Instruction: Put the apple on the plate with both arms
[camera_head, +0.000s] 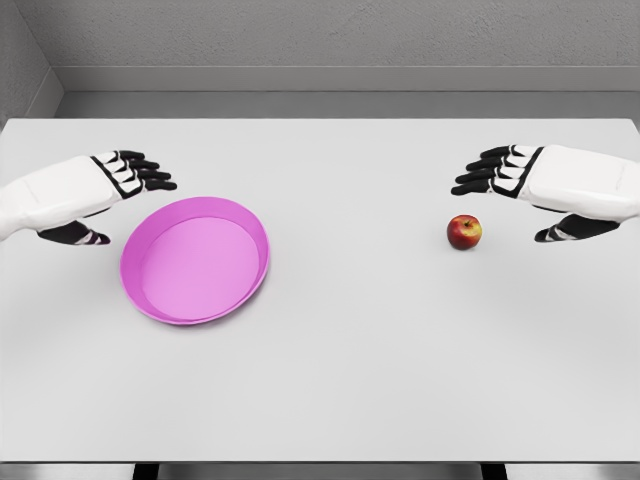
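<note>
Pink plate: round, smooth, shallow-rimmed, nothing in it, on the white table.
Apple: red, glossy, well right of the plate, on the table.
Left hand: fingers loosely spread, holding nothing, just beside the plate's upper left.
Right hand: fingers relaxed, empty, far right of the plate, near the apple.

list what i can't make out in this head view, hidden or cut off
- Left hand: forearm cut off by the left edge of the head view.
- Right hand: forearm cut off by the right edge.
- Apple: too small to show its stem.
- Table: legs mostly cut off by the bottom edge.
</note>
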